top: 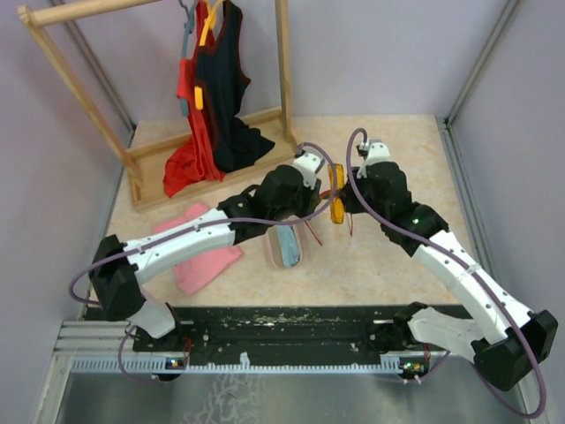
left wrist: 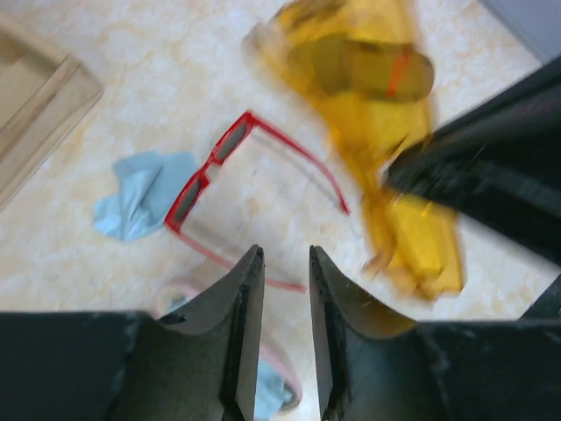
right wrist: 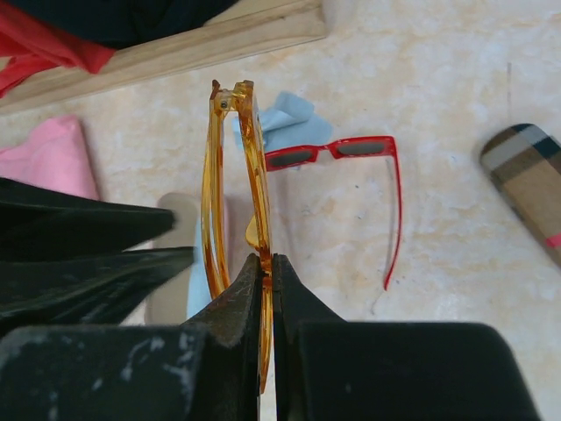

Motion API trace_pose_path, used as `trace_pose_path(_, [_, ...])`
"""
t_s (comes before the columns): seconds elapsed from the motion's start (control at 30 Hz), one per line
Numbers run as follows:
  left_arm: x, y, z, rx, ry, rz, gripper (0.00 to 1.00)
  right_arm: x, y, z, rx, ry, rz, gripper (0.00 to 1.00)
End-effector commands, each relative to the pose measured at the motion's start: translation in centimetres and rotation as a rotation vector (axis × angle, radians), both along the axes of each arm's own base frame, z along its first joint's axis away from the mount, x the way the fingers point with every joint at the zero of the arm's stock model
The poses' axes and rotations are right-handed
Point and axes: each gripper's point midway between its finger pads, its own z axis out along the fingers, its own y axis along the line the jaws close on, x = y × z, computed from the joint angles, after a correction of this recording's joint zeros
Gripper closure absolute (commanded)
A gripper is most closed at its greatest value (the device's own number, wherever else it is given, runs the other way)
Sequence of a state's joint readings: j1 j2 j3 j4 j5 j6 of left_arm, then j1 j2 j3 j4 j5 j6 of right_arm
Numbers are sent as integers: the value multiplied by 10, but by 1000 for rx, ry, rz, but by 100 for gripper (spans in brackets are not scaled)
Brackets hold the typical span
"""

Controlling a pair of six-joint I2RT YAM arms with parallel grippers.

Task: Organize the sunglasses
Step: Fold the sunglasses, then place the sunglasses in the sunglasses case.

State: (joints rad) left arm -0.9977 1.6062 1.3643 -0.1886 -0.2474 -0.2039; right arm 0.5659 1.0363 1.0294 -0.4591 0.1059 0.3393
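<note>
The right gripper [right wrist: 266,263] is clamped on the orange sunglasses [right wrist: 209,202], holding them above the table [right wrist: 456,79]. The left gripper [left wrist: 287,256] hovers just beside them, its 2 fingers slightly apart with nothing between them. Below, the red sunglasses [left wrist: 210,165] lie unfolded on the table, just beside a blue cloth [left wrist: 136,197], with a striped case [right wrist: 526,171] well apart from them.

Pinched between the closed jaws of the right gripper [right wrist: 271,260]: the orange-yellow pair [left wrist: 368,123], translucent, apparently folded, held edge-on off the table [right wrist: 438,70]. Lying on it, below those jaws, just beyond the slightly parted jaws of the left gripper [left wrist: 285,254]: the red pair [right wrist: 364,147], dark rectangular lenses, both temples unfolded.
</note>
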Motion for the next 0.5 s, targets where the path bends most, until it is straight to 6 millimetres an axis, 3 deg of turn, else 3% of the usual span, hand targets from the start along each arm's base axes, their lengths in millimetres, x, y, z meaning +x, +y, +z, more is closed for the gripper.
trace_pose_path(0.0, [8, 56, 25, -68, -52, 112, 61, 8, -35, 14, -5, -47, -141, 100])
trace_pose_path(0.13, [9, 118, -9, -199, 72, 186, 49, 6, -38, -2, 1, 6, -113, 100])
trace_pose_path(0.23, [-3, 149, -39, -289, 150, 217, 37, 2, -30, -14, 11, 47, -72, 100])
trace_pose_path(0.33, [-19, 157, -62, -370, 211, 211, 29, -1, -24, -28, 26, 88, -48, 100])
trace_pose_path(0.47, [-25, 150, -82, -440, 293, 212, 25, -5, -17, -42, 56, 127, -31, 100])
